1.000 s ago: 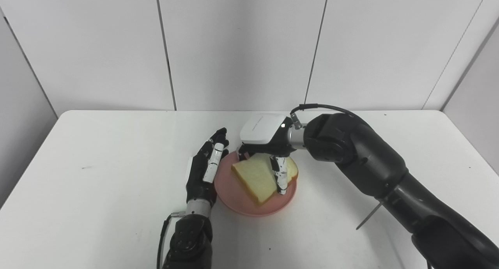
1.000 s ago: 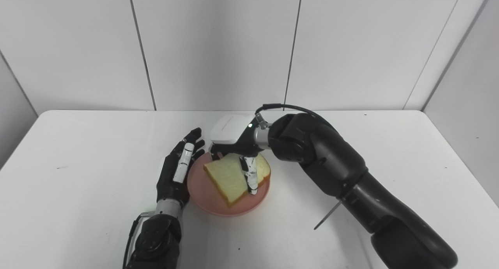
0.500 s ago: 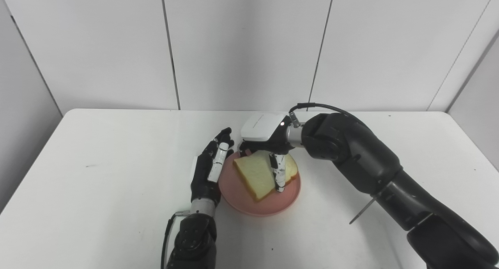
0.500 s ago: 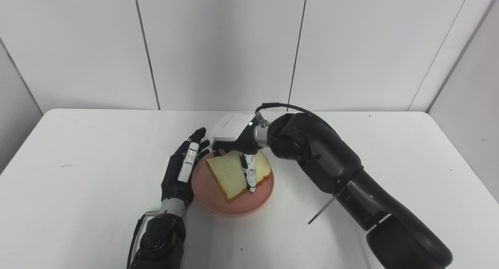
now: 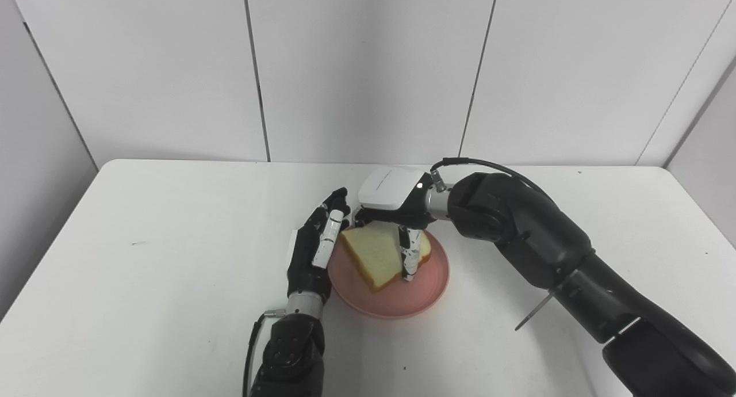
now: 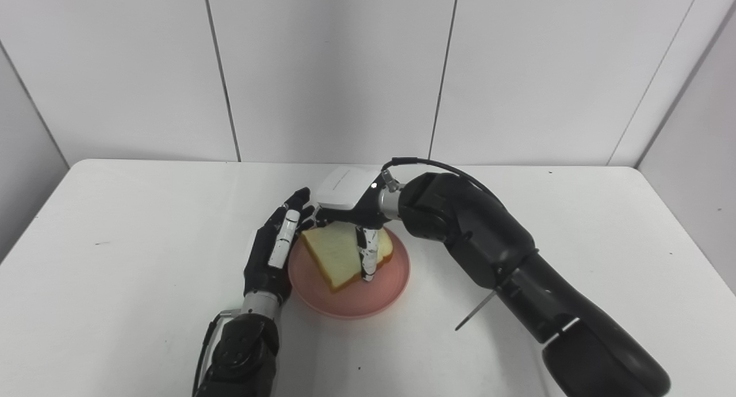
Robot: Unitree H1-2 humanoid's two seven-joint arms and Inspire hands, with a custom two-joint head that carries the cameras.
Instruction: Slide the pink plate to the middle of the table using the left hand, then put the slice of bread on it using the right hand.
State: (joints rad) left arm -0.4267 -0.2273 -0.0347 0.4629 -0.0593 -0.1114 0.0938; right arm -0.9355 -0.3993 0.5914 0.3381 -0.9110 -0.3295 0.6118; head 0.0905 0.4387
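Bread's on the plate, folks, but not let go! The slice of bread (image 5: 372,255) lies tilted across the pink plate (image 5: 422,290), its crust corner up at about 2 o'clock, and the plate sits near the middle of the desk (image 5: 144,270). Here's the danger as I read it: the right robot hand (image 5: 397,213) is clamped on the slice, one finger (image 5: 407,259) running down over its top face toward 6 o'clock, the others tucked behind the far edge. If it pulls away before those fingers spread, soft bread could cling and get dragged off toward 12 o'clock, or flop half over the rim. A sideways exit could shove the plate too, since nothing pins it down.

Now the left robot hand (image 5: 313,250): it stands on edge at the plate's 9 o'clock, fingers straight and close together, pointing toward 12, holding nothing. It looks pressed against the rim, though I can't be sure it truly touches. Should it nudge inward while the slice is released, the plate slides toward 3 o'clock and the placement goes crooked

Right robot hand narrow, closed on the bread; left robot hand flat and empty
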